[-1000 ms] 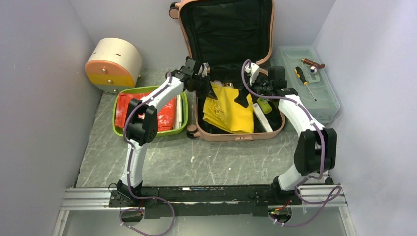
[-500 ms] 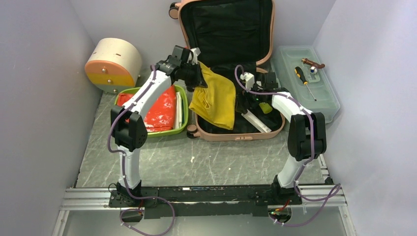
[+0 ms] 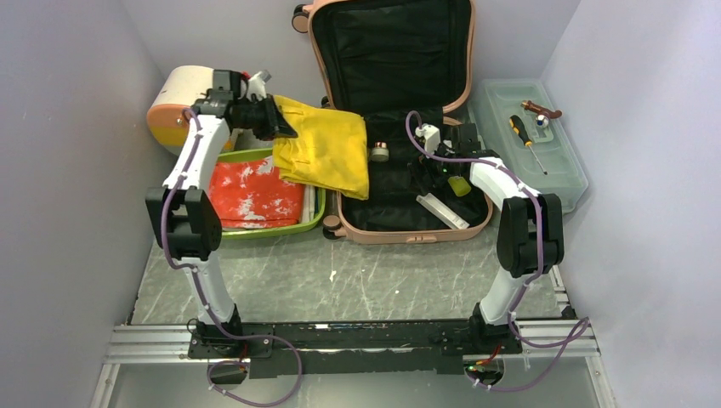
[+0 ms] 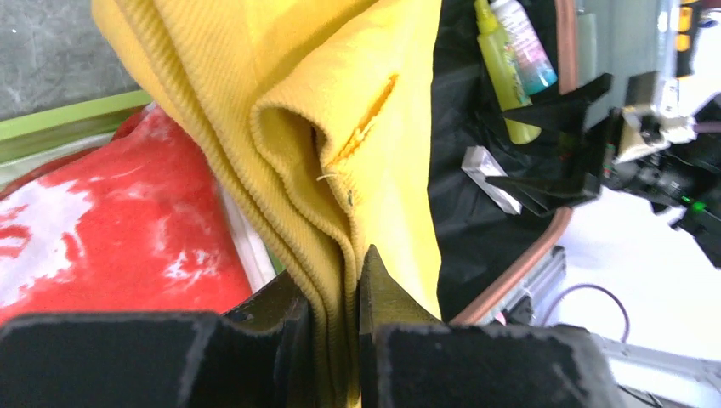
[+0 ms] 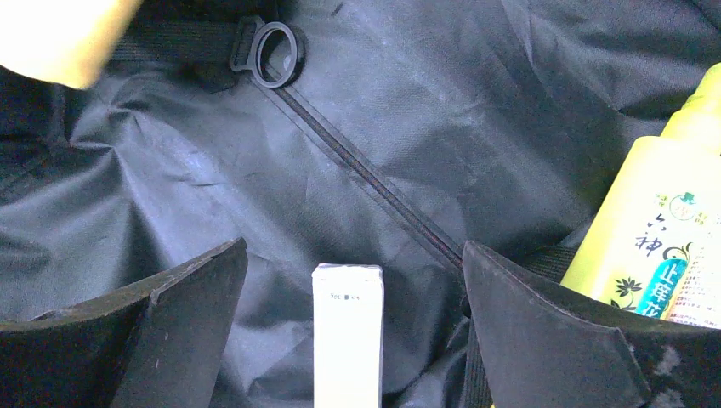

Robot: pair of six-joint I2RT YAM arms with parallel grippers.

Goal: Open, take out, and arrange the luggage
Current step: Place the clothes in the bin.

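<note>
The luggage [image 3: 391, 51] lies open at 12 o'clock on the worktop, with its lid propped against the back wall. The left hand [image 4: 340, 289] is pinched narrow on a fold of the yellow cloth [image 3: 327, 153], which it holds up at about 10 o'clock. The cloth hangs across the gap between the luggage's left rim and the green tray [image 3: 255, 231].

The grip takes only a thin fold, so the cloth could slip out. Its low corner hangs just beside a small jar [image 3: 379, 151] inside the luggage and might drag it or catch on the rim. The left wrist is close to the drawer box [image 3: 183, 89] at 11 o'clock, so a swing that way would likely knock it.

The right hand [image 5: 353, 251] is spread wide and holds nothing, straddling a white box [image 5: 347, 331]. The bottle [image 5: 646, 246] sits just beside its right finger, and closing off-centre could shove the bottle.

The tray already holds a red bag [image 3: 255, 191]. Bare worktop shows toward 6 o'clock, while the walls close in at 9 and 3.
</note>
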